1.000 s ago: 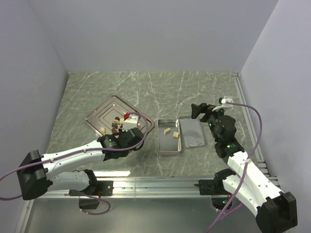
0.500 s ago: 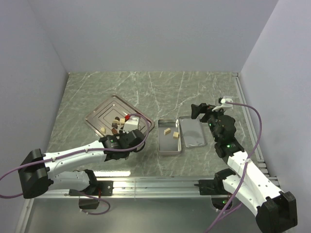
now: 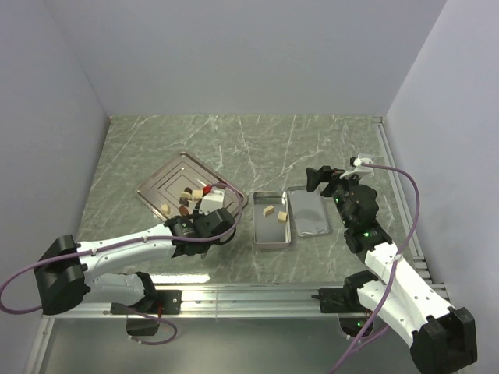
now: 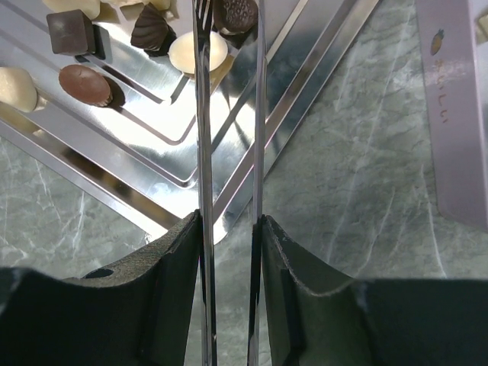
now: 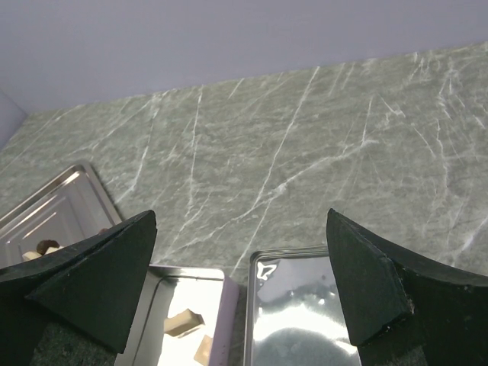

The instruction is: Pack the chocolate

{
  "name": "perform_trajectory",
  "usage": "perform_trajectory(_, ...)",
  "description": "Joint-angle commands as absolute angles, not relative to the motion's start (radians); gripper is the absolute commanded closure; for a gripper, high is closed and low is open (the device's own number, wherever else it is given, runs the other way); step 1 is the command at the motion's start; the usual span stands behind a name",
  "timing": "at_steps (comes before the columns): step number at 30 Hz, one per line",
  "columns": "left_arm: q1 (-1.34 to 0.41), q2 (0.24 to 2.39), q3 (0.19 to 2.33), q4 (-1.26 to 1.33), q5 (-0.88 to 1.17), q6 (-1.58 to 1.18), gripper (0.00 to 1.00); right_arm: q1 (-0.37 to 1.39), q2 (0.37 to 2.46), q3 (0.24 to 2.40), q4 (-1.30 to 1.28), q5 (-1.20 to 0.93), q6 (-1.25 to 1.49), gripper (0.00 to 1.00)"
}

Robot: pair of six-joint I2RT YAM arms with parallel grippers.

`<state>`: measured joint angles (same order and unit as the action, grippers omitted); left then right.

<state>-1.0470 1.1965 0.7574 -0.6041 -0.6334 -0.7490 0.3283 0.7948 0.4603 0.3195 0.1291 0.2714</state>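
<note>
- While the green marble table [image 3: 312, 148] carries everything, the left arm [image 3: 125, 249] reaches from the near left toward the middle and the right arm [image 3: 390, 273] stands on the right.
- Ridged steel tray [image 3: 160, 187] sits left of centre, with the left gripper [image 4: 230, 225] over its near right corner.
- Open tin [image 3: 269, 235] lies just right of the tray, and its shiny lid [image 3: 310, 222] lies flat beside it, farther right.
- Right gripper [image 5: 240, 221] hovers above the lid's far end, jaws spread wide with nothing between them.
- Left gripper's jaws are pressed in on metal tongs [image 4: 200, 152], squeezing the blades close together.
- Dark chocolate [image 4: 235, 11] sits between the tong tips, above the tray.
- More chocolates [image 4: 85, 82], brown and cream, rest on the tray.
- Two tan pieces [image 3: 269, 210] lie inside the tin.
</note>
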Motion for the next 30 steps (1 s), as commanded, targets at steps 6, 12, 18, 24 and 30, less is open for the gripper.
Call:
perform_trajectory(6, -1.049, 1.206, 0.802, -0.594, -0.626, -0.750, 0.63, 0.327, 0.805, 0.528, 0.331, 0.123, 0.261, 0.02)
perform_trajectory(12, -1.051, 1.210, 0.804, -0.589, -0.638, -0.744, 0.74, 0.327, 0.807, 0.529, 0.330, 0.123, 0.261, 0.02)
perform_trajectory(18, -1.055, 1.158, 0.818, -0.598, -0.679, -0.736, 0.75, 0.327, 0.813, 0.532, 0.328, 0.121, 0.262, 0.02)
perform_trajectory(24, -1.060, 1.091, 0.830, -0.617, -0.729, -0.729, 0.76, 0.327, 0.815, 0.534, 0.328, 0.123, 0.262, 0.02)
perform_trajectory(30, -1.062, 1.058, 0.819, -0.563, -0.690, -0.683, 0.76, 0.327, 0.819, 0.535, 0.327, 0.126, 0.262, 0.02)
